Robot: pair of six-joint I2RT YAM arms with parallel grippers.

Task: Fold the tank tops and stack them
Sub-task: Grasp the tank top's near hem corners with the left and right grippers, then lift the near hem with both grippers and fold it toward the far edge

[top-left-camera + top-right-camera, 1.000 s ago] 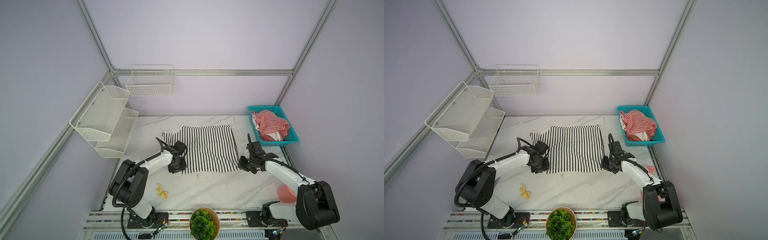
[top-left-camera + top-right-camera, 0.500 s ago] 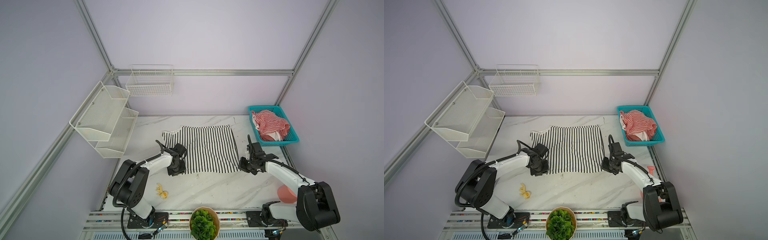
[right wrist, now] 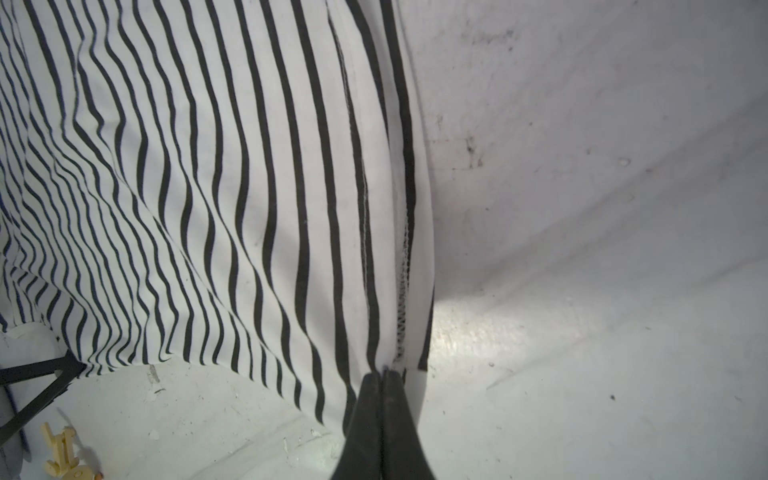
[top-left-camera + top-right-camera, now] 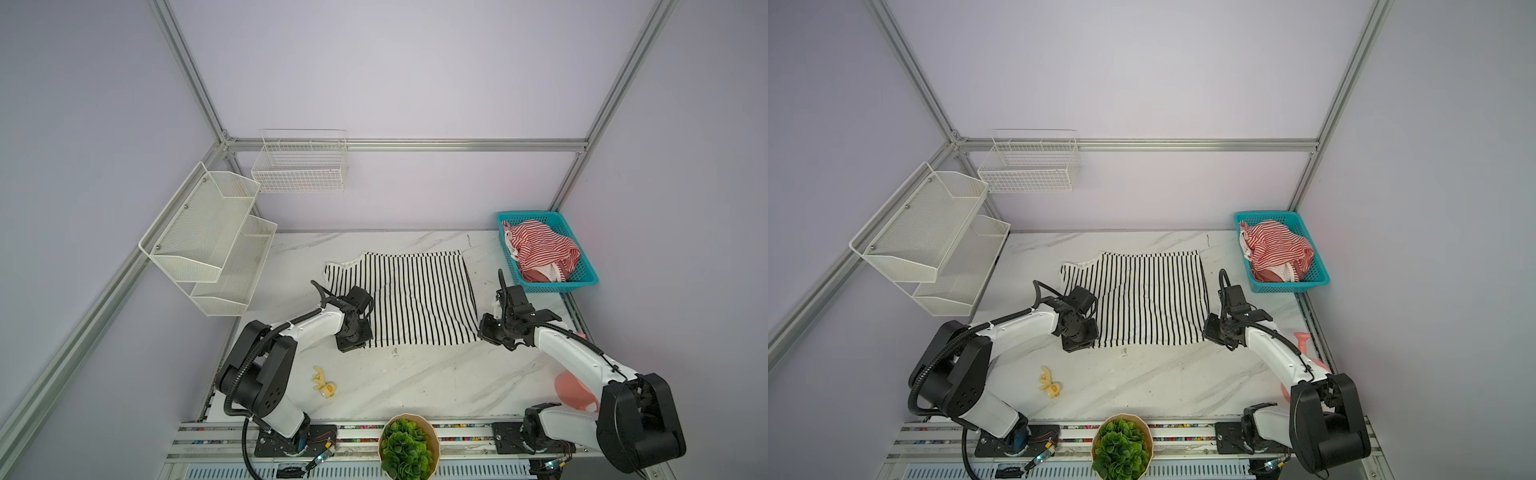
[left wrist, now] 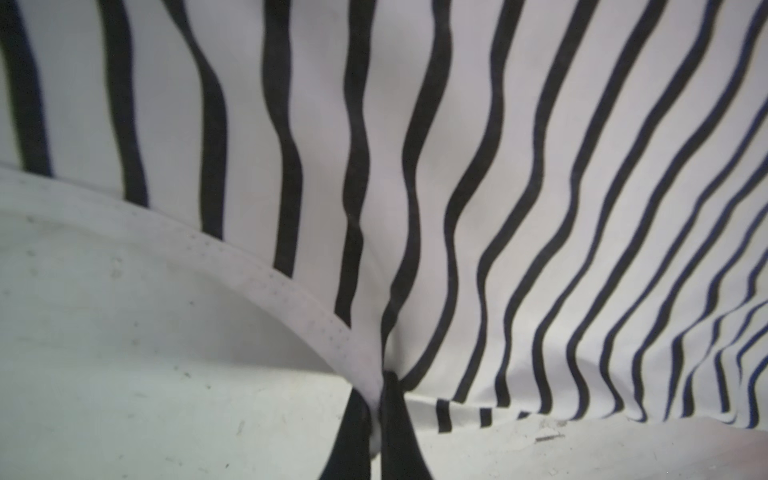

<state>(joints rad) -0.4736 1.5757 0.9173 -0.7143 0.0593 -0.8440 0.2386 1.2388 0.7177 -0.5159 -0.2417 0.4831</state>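
We look into a robot lab's test cell: aluminium frame posts [image 4: 195, 83] brace plain lilac walls [image 4: 415, 83], robot arms [image 4: 316, 328] bolt to a slotted rail [image 4: 465, 446] at six o'clock of the marble-look tabletop [image 4: 436, 386], and a mesh rack [image 4: 208, 232] hangs at ten o'clock.

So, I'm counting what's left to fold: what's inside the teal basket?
A crumpled red-and-white striped tank top fills the teal basket, with some plain reddish fabric showing under its near edge. Anything deeper in the pile is covered.
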